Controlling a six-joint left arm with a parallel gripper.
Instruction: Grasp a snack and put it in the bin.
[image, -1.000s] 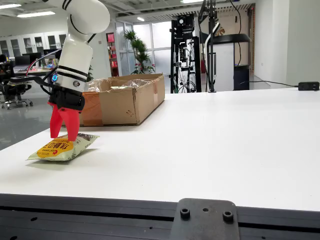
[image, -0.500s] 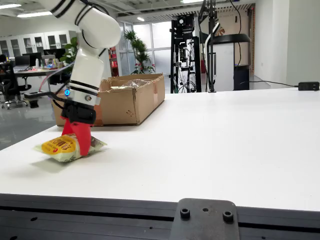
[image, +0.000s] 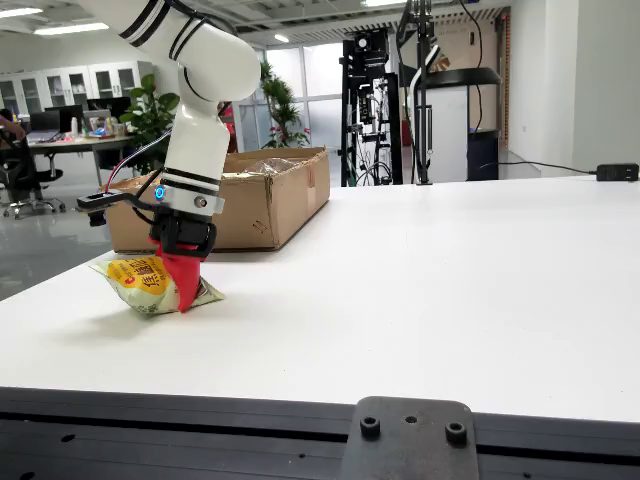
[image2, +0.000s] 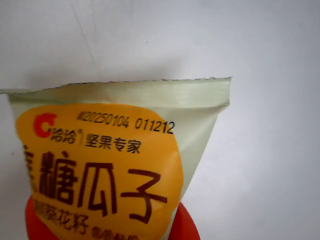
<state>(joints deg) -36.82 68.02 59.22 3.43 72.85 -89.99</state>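
A: What sits nearest in the fixed view?

B: A dark rail along the bottom edge with a bracket (image: 408, 440) holding two bolts. Beyond it the white table (image: 450, 290) runs back.

A: And the snack?

B: The snack (image: 150, 283) is at the table's left side, a pale green pouch with an orange label, tilted, its right corner low near the table; I cannot tell if it touches. The red gripper (image: 182, 280) is clamped on it, one finger (image: 184, 282) crossing the front of the pouch.

A: Does the close view agree?

B: Yes. In the close view the snack (image2: 115, 165) takes up the lower left of the frame, its sealed edge uppermost, a printed date code below it, dark characters on the orange patch. Red fingertips (image2: 183, 227) show at both lower sides of the pouch, pressed against it. White table (image2: 260, 60) lies behind.

A: What is behind the gripper?

B: The white arm (image: 205, 110) rises up and to the left out of frame, with a blue light at the wrist. Just behind it stands the bin (image: 255, 195), an open cardboard box on the table's far left part, clear plastic showing inside. The snack is in front of the bin, apart from it.

A: Farther back?

B: A black rack (image: 380, 100) past the table, a plant (image: 278, 105) by the windows, and office desks at far left.
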